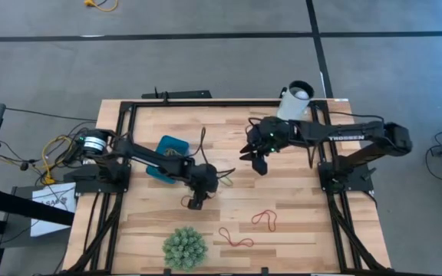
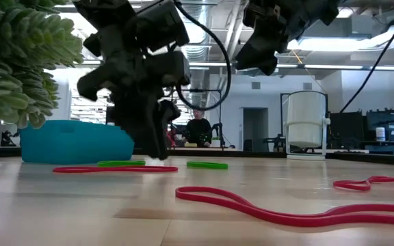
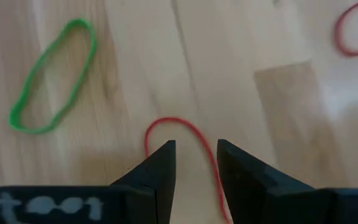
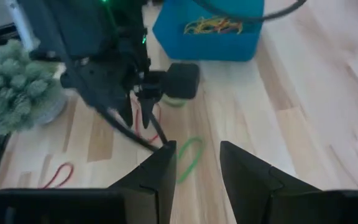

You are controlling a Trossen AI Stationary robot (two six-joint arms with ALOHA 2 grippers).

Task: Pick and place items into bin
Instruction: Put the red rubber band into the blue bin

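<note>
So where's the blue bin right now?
In the high view the teal bin sits on the table's left half, toward the far edge, partly under the left arm, behind the left gripper; the white cup stands at the far right corner.

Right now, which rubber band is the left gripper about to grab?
The red band running between the left gripper's open fingers. The green band lies off to one side, and another red one lies farther away.
</note>
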